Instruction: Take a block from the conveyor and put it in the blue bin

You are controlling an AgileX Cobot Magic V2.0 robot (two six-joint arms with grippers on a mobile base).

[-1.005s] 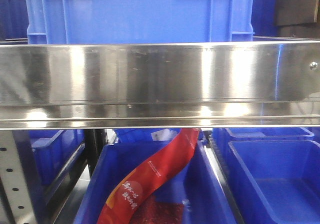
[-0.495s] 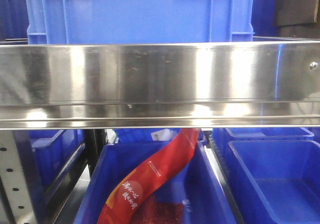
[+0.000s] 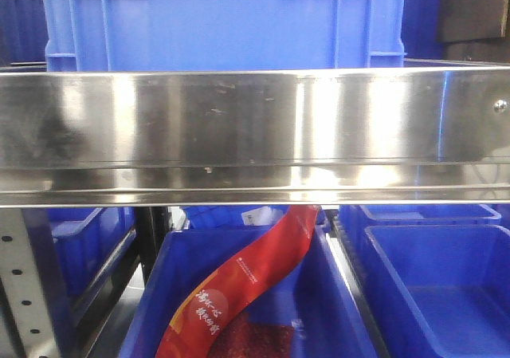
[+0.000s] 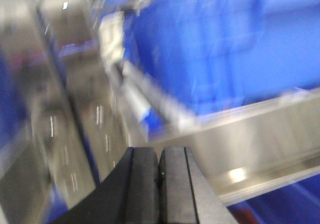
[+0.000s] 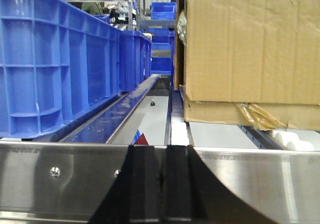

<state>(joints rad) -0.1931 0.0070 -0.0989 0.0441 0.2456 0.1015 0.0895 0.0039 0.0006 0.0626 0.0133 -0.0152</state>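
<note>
No block shows in any view, and the dark grey conveyor belt is out of view. My left gripper [image 4: 159, 151] is shut and empty; its view is blurred, with a large blue crate [image 4: 225, 49] and a steel rail [image 4: 250, 134] beyond it. My right gripper [image 5: 164, 149] is shut and empty, right in front of a steel rail [image 5: 65, 179]. A small red and blue tip [image 5: 141, 139] shows just behind that rail; I cannot tell what it is. In the front view, an open blue bin [image 3: 438, 294] sits at the lower right.
A wide steel rail [image 3: 255, 127] crosses the front view, with a big blue crate [image 3: 223, 15] behind it. Below it, a blue bin [image 3: 335, 294] holds a red printed strip [image 3: 239, 282]. Blue crates [image 5: 50, 64] stand to the left of my right gripper, cardboard boxes [image 5: 250, 49] to its right.
The reflections on the steel rail have shifted a little, with a darker patch now at its left. Nothing else has visibly moved.
</note>
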